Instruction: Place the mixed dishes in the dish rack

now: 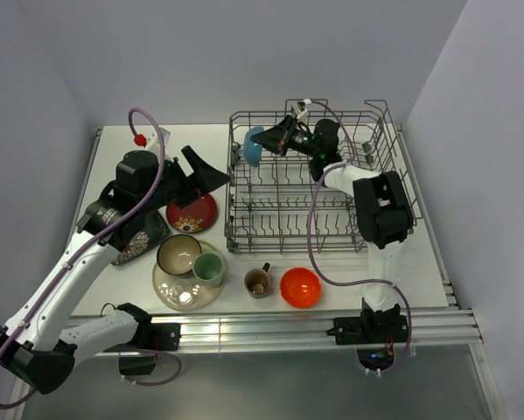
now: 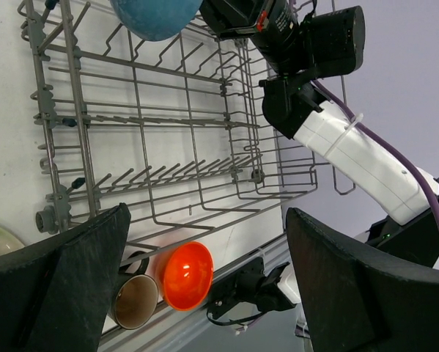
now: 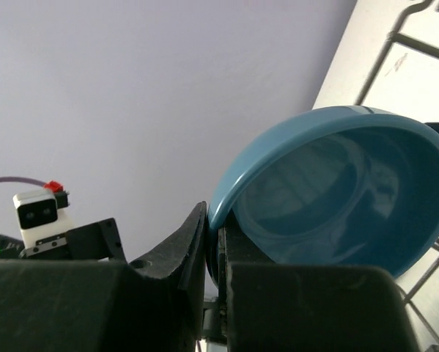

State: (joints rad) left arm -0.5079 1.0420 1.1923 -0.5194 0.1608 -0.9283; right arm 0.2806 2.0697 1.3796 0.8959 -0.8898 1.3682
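Over the far-left corner of the dish rack [image 1: 331,242], my right gripper [image 1: 266,143] is clamping the blue-inside bowl [image 1: 252,147] by its rim; my left gripper [image 1: 207,175] is hanging released; catching a tine risks twisting it loose.

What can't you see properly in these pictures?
Black square plate: top view, mostly covered by the left arm.
Blue bowl: left wrist view, cut off by the top edge.
Clear glass: top view, too small and see-through.
Brown mug: top view, contents too small to tell.
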